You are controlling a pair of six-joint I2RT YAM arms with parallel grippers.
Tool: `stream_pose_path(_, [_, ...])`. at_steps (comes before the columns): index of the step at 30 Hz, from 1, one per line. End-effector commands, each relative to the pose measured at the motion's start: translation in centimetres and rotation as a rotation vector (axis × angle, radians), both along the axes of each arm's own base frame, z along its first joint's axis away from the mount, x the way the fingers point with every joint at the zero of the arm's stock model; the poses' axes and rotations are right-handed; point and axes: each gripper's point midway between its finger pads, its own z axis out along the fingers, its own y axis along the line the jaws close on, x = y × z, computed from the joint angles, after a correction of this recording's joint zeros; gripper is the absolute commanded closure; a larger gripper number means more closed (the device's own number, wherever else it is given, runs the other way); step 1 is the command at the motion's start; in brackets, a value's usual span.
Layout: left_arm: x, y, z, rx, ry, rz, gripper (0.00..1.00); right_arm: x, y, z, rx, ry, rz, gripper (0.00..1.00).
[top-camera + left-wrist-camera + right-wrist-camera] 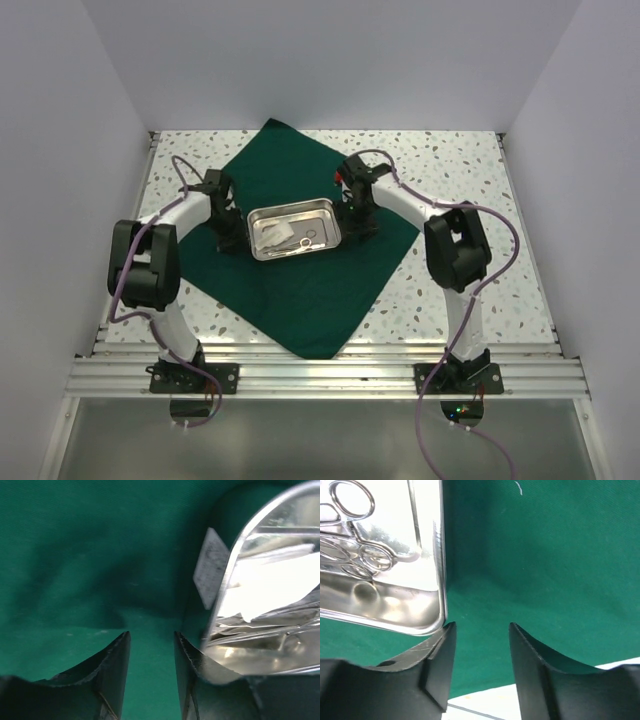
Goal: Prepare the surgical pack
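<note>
The surgical pack lies unfolded: a dark green cloth (300,290) spread as a diamond, with a steel tray (297,203) at its middle. In the tray are ring-handled instruments (305,238) and white strips (270,580). My left gripper (232,232) is low at the tray's left end. Its jaws stand open (151,635) with only cloth (75,555) between them, and the right finger is close beside the tray's rim (227,585). My right gripper (360,222) is at the tray's right end, open (481,626) over bare cloth (545,555). Its left finger is just below the tray's corner (441,555).
The cloth lies on a speckled table (470,180) walled in white on three sides. A metal rail (320,375) runs along the near edge, carrying both arm bases. A small pale tag (210,567) sits against the tray's outer wall. Bare table (485,695) shows past the cloth's edge.
</note>
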Motion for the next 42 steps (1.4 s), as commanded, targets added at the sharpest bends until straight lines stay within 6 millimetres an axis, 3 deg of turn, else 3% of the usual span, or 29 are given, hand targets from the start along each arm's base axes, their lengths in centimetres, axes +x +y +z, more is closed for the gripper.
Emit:
stream_pose_path(1, [0.8, 2.1, 1.6, 0.030, -0.070, 0.012, 0.55, 0.2, -1.0, 3.0, -0.003, -0.062, -0.004, 0.45])
stream_pose_path(2, [0.8, 2.5, 1.7, 0.037, -0.071, 0.017, 0.54, 0.1, -1.4, 3.3, -0.012, -0.061, -0.004, 0.37])
stream_pose_path(5, [0.8, 3.4, 2.8, 0.045, -0.100, 0.026, 0.53, -1.3, -2.7, 4.3, -0.032, -0.061, 0.000, 0.29])
stream_pose_path(8, [0.5, 3.5, 3.4, 0.049, -0.116, 0.020, 0.52, -3.8, -3.9, 5.5, -0.022, -0.058, 0.001, 0.24])
stream_pose_path(9, [0.1, 3.4, 3.7, 0.039, -0.123, 0.016, 0.52, -5.3, -4.5, 4.9, -0.031, -0.027, 0.002, 0.23])
stream_pose_path(11, [-0.2, 2.8, 4.1, 0.005, -0.131, 0.001, 0.51, -6.9, -4.6, 6.3, 0.017, -0.032, -0.011, 0.23])
stream_pose_path(12, [-0.7, 2.7, 4.4, -0.003, -0.139, 0.005, 0.51, -8.8, -4.7, 5.5, 0.035, 0.022, -0.011, 0.23])
stream_pose_path(14, [-1.5, 2.7, 4.6, -0.011, -0.155, 0.012, 0.51, -11.3, -3.3, 6.6, 0.166, 0.069, -0.021, 0.23])
stream_pose_path(16, [-2.2, 2.6, 4.7, -0.014, -0.160, 0.016, 0.51, -14.2, -1.9, 5.8, 0.242, 0.103, 0.010, 0.23])
stream_pose_path(17, [-2.9, 2.6, 4.3, -0.013, -0.147, 0.018, 0.51, -15.5, -0.7, 7.0, 0.320, 0.103, 0.013, 0.23])
stream_pose_path(18, [-3.2, 2.6, 4.7, -0.015, -0.164, 0.024, 0.51, -18.2, 0.1, 5.8, 0.324, 0.148, 0.053, 0.22])
stream_pose_path(20, [-4.1, 2.7, 5.1, -0.016, -0.182, 0.029, 0.51, -19.8, 2.5, 5.8, 0.419, 0.152, 0.059, 0.21])
stream_pose_path(21, [-4.3, 2.7, 5.3, -0.020, -0.191, 0.037, 0.50, -22.4, 3.0, 4.4, 0.423, 0.208, 0.085, 0.21])
stream_pose_path(24, [-5.4, 2.6, 6.2, -0.030, -0.228, 0.050, 0.50, -23.9, 5.2, 3.3, 0.493, 0.170, 0.089, 0.21])
stream_pose_path(31, [-7.8, 2.4, 6.8, -0.045, -0.222, 0.051, 0.49, -26.2, 5.3, 2.1, 0.526, 0.169, 0.025, 0.22])
stream_pose_path(36, [-7.5, 2.3, 8.1, -0.051, -0.240, 0.037, 0.48, -26.9, 6.2, 1.3, 0.562, 0.197, -0.004, 0.23])
stream_pose_path(42, [-7.0, 2.2, 9.3, -0.058, -0.260, 0.039, 0.48, -26.9, 5.8, 0.3, 0.528, 0.196, -0.056, 0.25])
